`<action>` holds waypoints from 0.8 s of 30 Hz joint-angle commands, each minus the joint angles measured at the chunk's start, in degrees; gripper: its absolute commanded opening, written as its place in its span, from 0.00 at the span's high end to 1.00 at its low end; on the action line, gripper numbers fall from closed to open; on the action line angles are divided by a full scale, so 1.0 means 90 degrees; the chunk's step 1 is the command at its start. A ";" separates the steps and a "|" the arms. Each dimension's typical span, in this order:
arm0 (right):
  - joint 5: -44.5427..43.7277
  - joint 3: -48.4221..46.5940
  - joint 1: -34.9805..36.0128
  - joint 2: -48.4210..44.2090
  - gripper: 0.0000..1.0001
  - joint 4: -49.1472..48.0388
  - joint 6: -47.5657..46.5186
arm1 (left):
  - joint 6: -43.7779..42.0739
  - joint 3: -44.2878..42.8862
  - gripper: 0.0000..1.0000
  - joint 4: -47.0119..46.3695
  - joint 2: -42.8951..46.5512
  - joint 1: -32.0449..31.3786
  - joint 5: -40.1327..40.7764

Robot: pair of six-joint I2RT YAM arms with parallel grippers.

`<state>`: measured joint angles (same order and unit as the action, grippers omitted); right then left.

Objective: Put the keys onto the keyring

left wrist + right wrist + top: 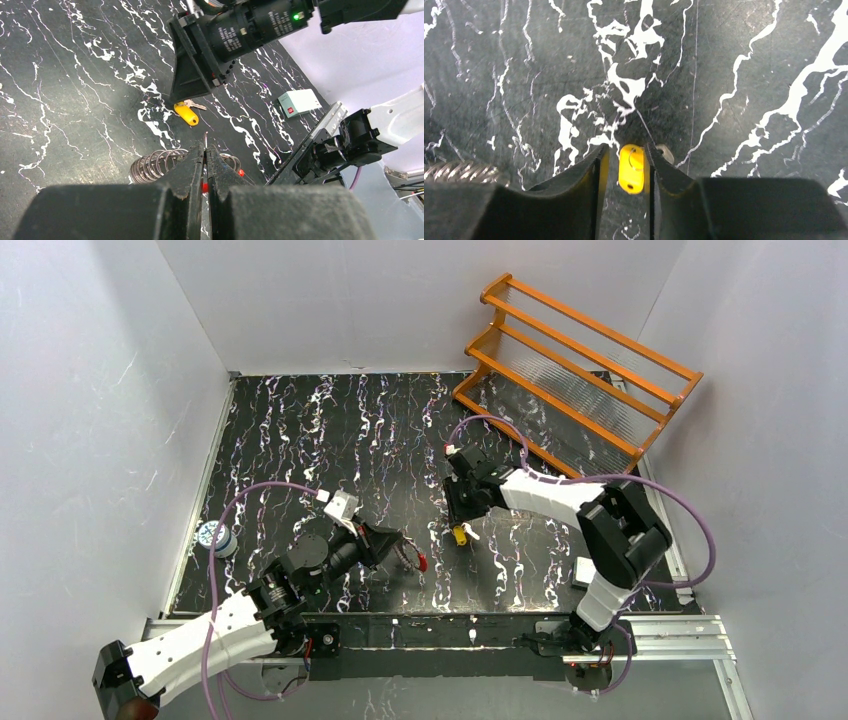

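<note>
The keyring shows as coiled silver wire [152,166] with small red parts [204,187]. My left gripper [205,150] is shut on its wire well above the table; in the top view it [408,558] sits left of centre with red showing at its tip. The keys lie to its right: a small yellow piece [631,168] with a silvery key [665,152] beside it, also in the left wrist view [186,113]. My right gripper [626,147] is open and low over the table, straddling the yellow piece, which lies against its right finger [659,170].
An orange slatted rack [575,370] stands at the back right. A small white box with a red mark [300,102] lies near the right arm's base. A white and blue roll [215,537] sits at the left edge. White walls surround the black marbled table [300,430].
</note>
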<state>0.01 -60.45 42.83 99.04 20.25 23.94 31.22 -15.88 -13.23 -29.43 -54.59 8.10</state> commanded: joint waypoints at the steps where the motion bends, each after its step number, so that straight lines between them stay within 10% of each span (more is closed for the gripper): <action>1: 0.0031 0.0183 0.0017 -0.0715 0.56 -0.0048 -0.0228 | 0.0044 -0.0044 1.00 -0.0211 0.0114 -0.0019 0.0021; 24: -0.0539 0.0066 0.0484 -0.0213 0.54 0.0070 -0.1538 | 0.0076 0.0036 1.00 -0.0346 0.0033 -0.0019 -0.0040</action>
<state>-0.58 -56.80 45.67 95.35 19.86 11.53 31.59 -15.51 -13.76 -29.47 -54.61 7.90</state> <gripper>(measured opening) 0.474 0.014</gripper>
